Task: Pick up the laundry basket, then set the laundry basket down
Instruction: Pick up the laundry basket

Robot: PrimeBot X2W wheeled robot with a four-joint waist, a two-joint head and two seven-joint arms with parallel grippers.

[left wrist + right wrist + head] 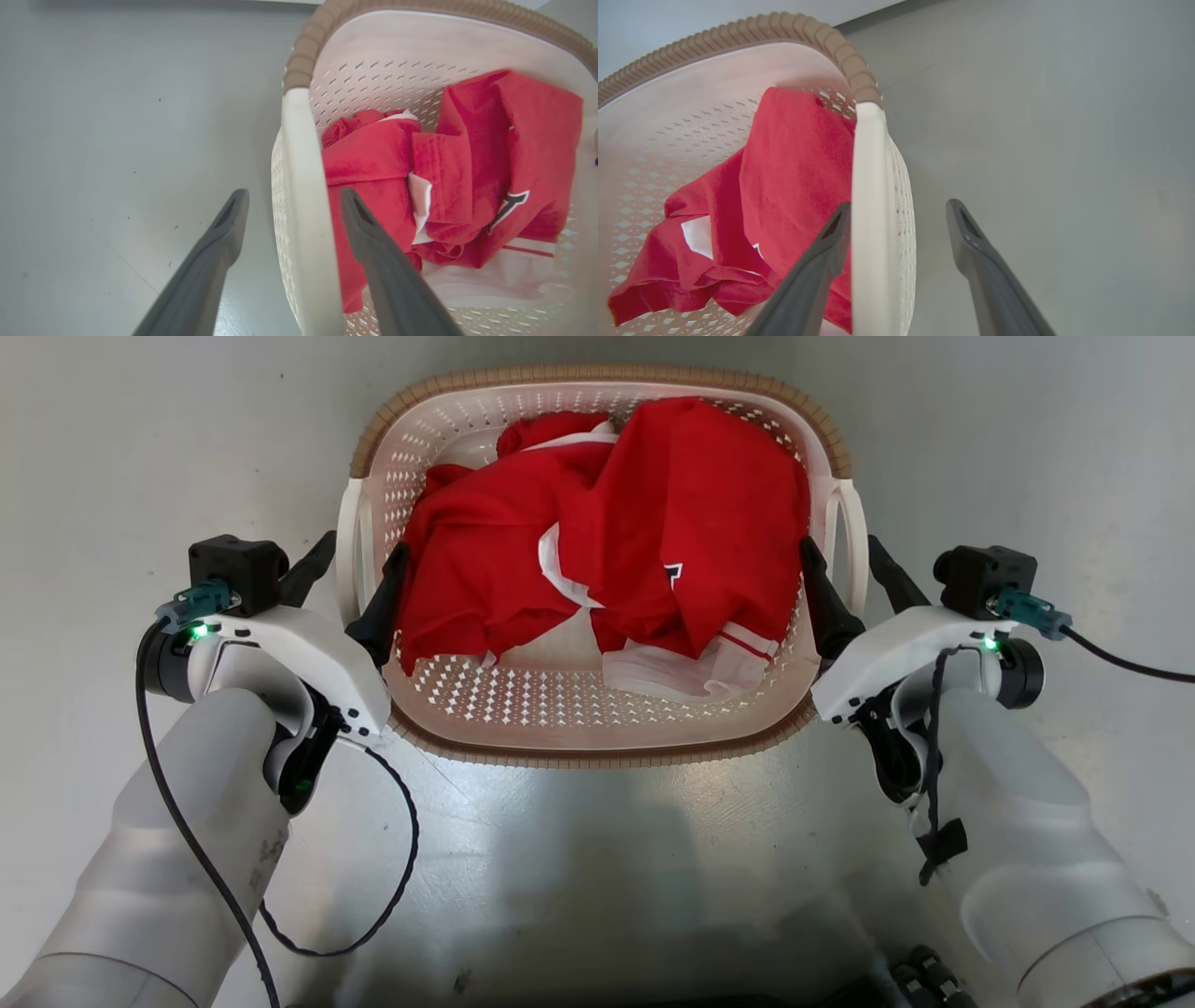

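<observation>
Straight ahead of you on the grey floor, the laundry basket sits between your two arms, a crumpled red-and-white garment heaped inside. Your left claw straddles the white left handle, one finger inside the wall and one outside, jaws spread wide and not clamped. Your right claw mirrors it over the right handle, likewise spread apart, gripping nothing.
</observation>
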